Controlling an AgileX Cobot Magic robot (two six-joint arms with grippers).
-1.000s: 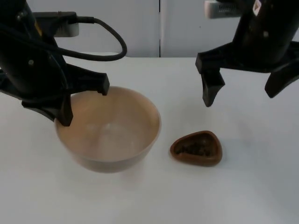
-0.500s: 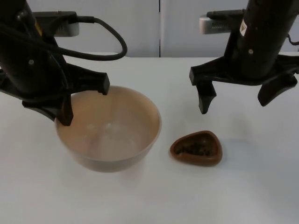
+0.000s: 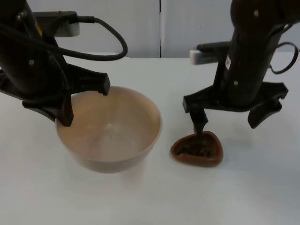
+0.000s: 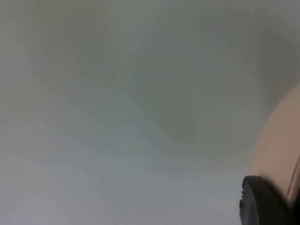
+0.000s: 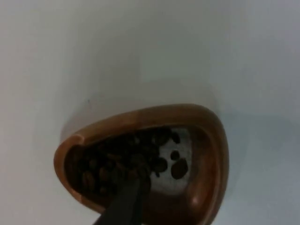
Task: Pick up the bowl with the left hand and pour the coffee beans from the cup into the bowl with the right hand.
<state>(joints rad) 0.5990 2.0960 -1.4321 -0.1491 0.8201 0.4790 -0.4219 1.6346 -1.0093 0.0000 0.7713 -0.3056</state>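
Note:
A beige bowl [image 3: 112, 133] hangs a little above the white table at the left. My left gripper [image 3: 84, 105] is shut on the bowl's far left rim, and its fingertip [image 4: 262, 201] lies against the bowl wall [image 4: 281, 150]. A small brown cup [image 3: 197, 150] holding coffee beans [image 5: 122, 164] rests on the table to the right of the bowl. My right gripper [image 3: 229, 123] stands open just over the cup. One finger [image 5: 126, 201] dips among the beans inside the cup [image 5: 201, 154], while the other hangs clear of the cup to its right.
The grey partition wall [image 3: 159, 28] closes off the table's back edge. The bowl and the cup are a short gap apart. Bare white table [image 3: 150, 201] stretches along the front, and more lies to the right of the cup.
My right gripper has come down and slightly left, from above the table to the cup, and one finger now reaches into it. The left gripper and bowl have stayed still.

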